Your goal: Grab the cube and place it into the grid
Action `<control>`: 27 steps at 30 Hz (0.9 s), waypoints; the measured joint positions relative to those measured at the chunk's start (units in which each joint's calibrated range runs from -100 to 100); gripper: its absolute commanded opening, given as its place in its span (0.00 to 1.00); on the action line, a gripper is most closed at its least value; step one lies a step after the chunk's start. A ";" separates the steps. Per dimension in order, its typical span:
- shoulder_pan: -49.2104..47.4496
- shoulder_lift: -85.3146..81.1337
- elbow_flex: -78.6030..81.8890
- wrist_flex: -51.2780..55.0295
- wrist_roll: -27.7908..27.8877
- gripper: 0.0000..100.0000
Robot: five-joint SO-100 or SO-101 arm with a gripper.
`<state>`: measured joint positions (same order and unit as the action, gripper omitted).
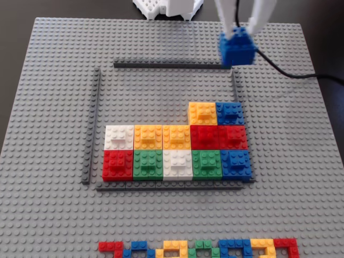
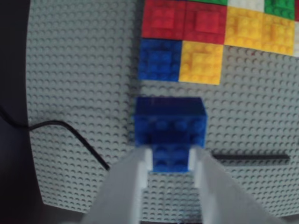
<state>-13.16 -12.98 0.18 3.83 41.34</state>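
Twelve cubes (image 1: 177,149) fill my grid's (image 1: 92,126) lower rows. At one o'clock, my end effector (image 1: 240,33) clamps a blue cube (image 1: 237,49).

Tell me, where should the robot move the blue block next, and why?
Probably toward the camera in the fixed view and down, into the frame. The hand grips the blue cube above the frame's top right corner, while the space just above the placed blue cube is still bare baseplate.

Perhaps a hobby desk: studded grey baseplate (image 1: 54,80), black cable (image 1: 290,72).
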 measured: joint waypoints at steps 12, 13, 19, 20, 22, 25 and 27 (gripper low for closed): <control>10.13 -6.36 14.74 -3.71 5.67 0.01; 10.86 -6.36 15.71 -4.10 6.06 0.01; 13.71 -5.85 19.15 -6.98 7.72 0.01; 13.85 -5.26 19.42 -7.42 7.86 0.01; 14.15 -3.56 19.77 -8.35 8.16 0.01; 14.51 -0.25 19.77 -9.38 8.64 0.01; 14.87 1.95 19.77 -10.11 8.84 0.01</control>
<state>1.71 -11.03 19.95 -6.28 50.18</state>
